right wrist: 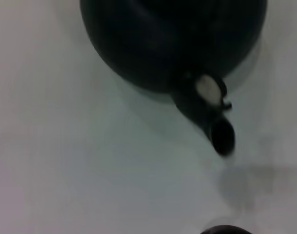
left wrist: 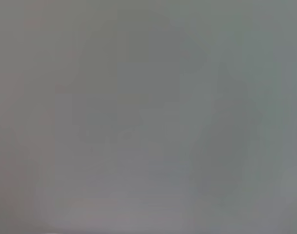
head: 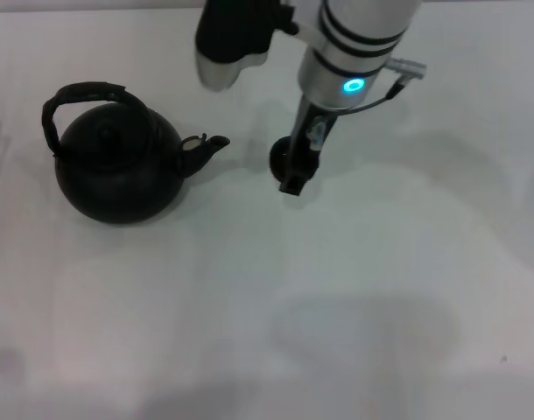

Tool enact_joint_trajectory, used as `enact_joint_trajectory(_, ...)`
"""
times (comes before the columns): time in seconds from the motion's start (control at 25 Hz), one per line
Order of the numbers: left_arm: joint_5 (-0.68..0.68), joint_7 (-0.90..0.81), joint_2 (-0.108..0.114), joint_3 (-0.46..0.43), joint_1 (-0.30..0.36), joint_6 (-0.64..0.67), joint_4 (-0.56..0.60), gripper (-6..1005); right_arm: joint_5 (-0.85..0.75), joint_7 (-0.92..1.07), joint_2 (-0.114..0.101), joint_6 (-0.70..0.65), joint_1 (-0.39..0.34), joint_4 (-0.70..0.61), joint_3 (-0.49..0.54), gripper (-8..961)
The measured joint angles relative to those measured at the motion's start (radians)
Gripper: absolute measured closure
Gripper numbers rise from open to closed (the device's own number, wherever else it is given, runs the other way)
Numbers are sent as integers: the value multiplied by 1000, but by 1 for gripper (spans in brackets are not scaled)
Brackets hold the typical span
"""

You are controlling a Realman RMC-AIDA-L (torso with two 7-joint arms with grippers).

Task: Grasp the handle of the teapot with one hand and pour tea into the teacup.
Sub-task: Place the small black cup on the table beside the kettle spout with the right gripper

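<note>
One arm works: the right gripper (head: 295,179) hangs at the tiny round black teacup (head: 283,156), its grip impossible to judge. The large matte-black teapot (head: 118,171) sits to its left, arched wrapped handle (head: 85,94) ungrasped (the next reach); pouring hasn't begun.

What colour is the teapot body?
Matte black all over the teapot, matching its handle. Head view shows it best.
</note>
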Motion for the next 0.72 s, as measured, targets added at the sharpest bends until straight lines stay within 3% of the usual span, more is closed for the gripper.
enact_joint_trajectory(0.36,0,0,-1,0,0,2,7,112,175,0,0,141,42,28,-229,214)
enact_joint_trajectory(0.72,0,0,-2,0,0,2,9,111,208,0,0,198,4,29,-284,208)
